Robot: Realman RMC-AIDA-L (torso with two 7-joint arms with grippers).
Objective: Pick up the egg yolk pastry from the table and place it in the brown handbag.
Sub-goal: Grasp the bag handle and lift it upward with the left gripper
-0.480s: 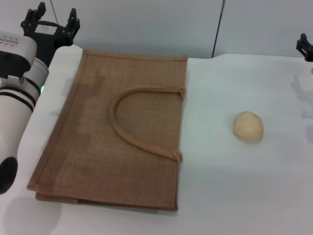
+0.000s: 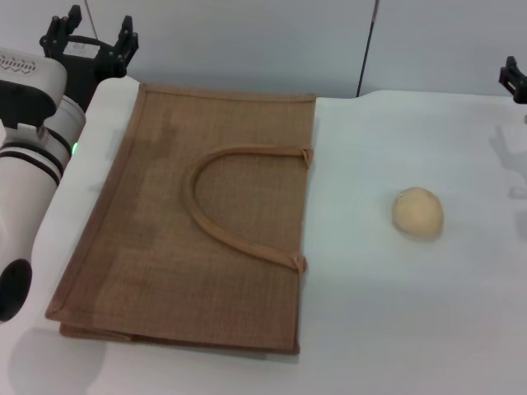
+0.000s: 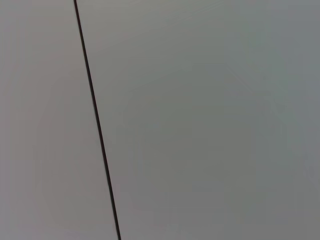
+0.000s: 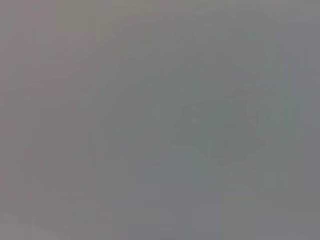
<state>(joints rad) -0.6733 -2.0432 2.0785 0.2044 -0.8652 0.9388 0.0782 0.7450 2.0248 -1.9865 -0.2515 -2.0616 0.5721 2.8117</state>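
Observation:
The egg yolk pastry (image 2: 417,212), a small pale beige-yellow ball, sits on the white table (image 2: 395,313) to the right of the brown handbag (image 2: 198,239). The handbag lies flat at the left, with its arched handle (image 2: 216,206) on top and its mouth toward the pastry. My left gripper (image 2: 89,37) is raised at the far left corner, beyond the bag, its fingers spread apart and empty. Only a black tip of my right gripper (image 2: 514,81) shows at the right edge, far from the pastry. Both wrist views show only a plain grey wall.
A grey wall with a dark vertical seam (image 2: 366,45) stands behind the table. My white left arm (image 2: 29,164) runs along the table's left edge beside the bag. A dark line (image 3: 97,125) crosses the wall in the left wrist view.
My left arm and gripper have shifted slightly to the right. The pastry, the bag and the right gripper have not moved.

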